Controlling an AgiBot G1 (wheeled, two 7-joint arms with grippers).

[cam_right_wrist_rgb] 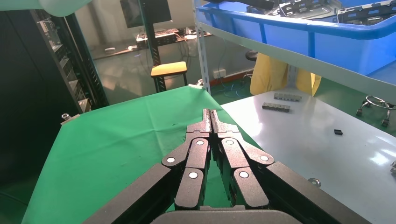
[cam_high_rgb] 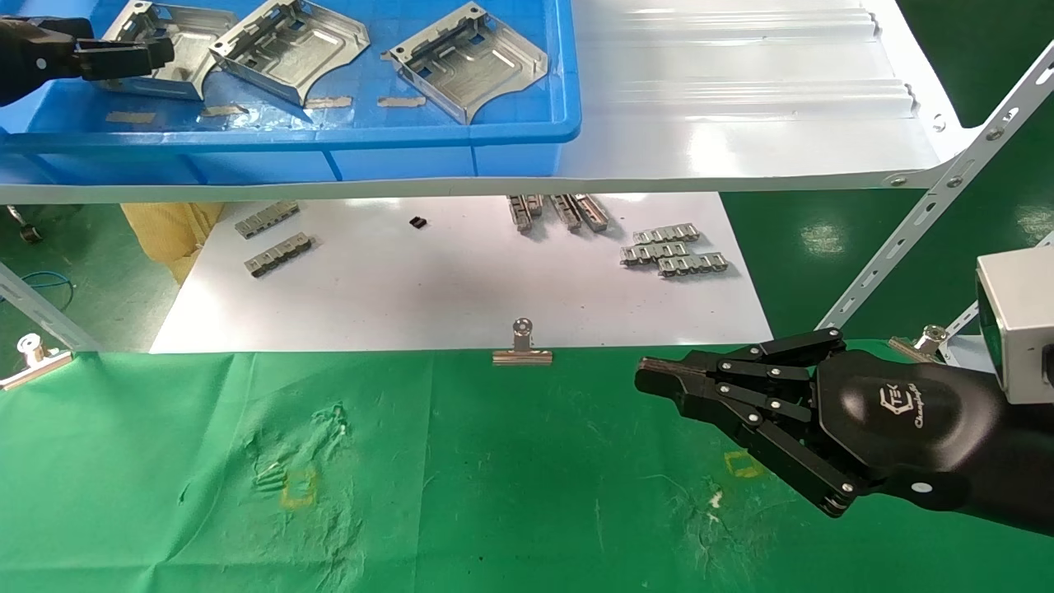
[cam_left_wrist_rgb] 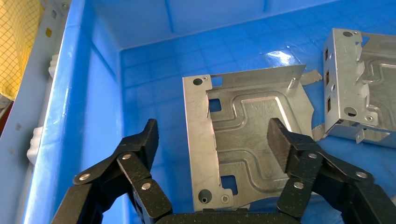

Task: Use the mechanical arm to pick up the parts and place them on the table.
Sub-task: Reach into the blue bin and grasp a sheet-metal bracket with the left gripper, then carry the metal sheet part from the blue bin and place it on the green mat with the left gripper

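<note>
Parts (cam_high_rgb: 288, 45) lie in blue bin (cam_high_rgb: 329, 132); left gripper (cam_left_wrist_rgb: 212, 142) gapes over one, right gripper (cam_high_rgb: 650, 380) closed, empty.

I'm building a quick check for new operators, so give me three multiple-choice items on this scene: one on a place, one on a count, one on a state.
1. Where do the metal parts lie?
A. in the blue bin on the white shelf
B. on the green cloth table
C. on the white board below

2. How many parts show in the bin in the head view?
A. one
B. three
C. five

3. How is the left claw?
A. shut on a part
B. open, astride a part's edge
C. parked over the table

Answers:
1 A: the head view shows all plates inside the bin.
2 B: three plates lie side by side there.
3 B: the left wrist view shows its fingers apart, one on each side of the leftmost part. The right claw hangs shut over the table.
</note>
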